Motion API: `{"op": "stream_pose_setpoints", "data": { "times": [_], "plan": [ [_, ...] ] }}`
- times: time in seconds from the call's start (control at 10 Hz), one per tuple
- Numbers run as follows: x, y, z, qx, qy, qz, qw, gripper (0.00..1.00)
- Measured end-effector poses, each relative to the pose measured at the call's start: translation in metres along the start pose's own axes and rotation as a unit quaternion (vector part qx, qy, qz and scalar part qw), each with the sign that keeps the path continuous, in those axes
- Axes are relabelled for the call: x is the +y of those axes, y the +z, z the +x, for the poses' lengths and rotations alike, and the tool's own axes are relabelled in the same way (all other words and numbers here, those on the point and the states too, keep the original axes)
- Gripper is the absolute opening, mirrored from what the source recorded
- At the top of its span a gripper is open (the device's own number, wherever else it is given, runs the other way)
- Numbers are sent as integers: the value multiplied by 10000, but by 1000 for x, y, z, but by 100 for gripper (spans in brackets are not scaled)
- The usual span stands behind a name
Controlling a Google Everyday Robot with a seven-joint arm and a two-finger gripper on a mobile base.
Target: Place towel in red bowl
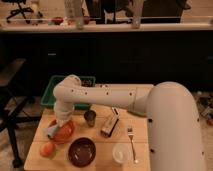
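The red bowl (66,132) sits at the left of the wooden table (145,107). The towel (52,131), a pale grey-blue cloth, lies over the bowl's left rim, right under the end of my arm. My gripper (58,126) points down from the bent white arm onto the bowl's left side and touches or nearly touches the towel. The arm and cloth hide the gripper's tip.
A dark maroon bowl (81,151) is in front of the red one, with an orange fruit (47,149) to its left. A metal cup (90,117), a boxed snack (109,125), a fork (132,142) and a small white bowl (121,153) lie to the right. A green bin (50,93) stands behind.
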Motion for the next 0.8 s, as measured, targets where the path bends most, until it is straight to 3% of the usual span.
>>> {"op": "stream_pose_setpoints", "data": {
  "times": [0.2, 0.5, 0.8],
  "plan": [
    [0, 0, 0, -1, 2, 0, 10000, 46],
    [0, 0, 0, 0, 2, 0, 10000, 72],
    [0, 0, 1, 1, 6, 2, 10000, 73]
  ]
}}
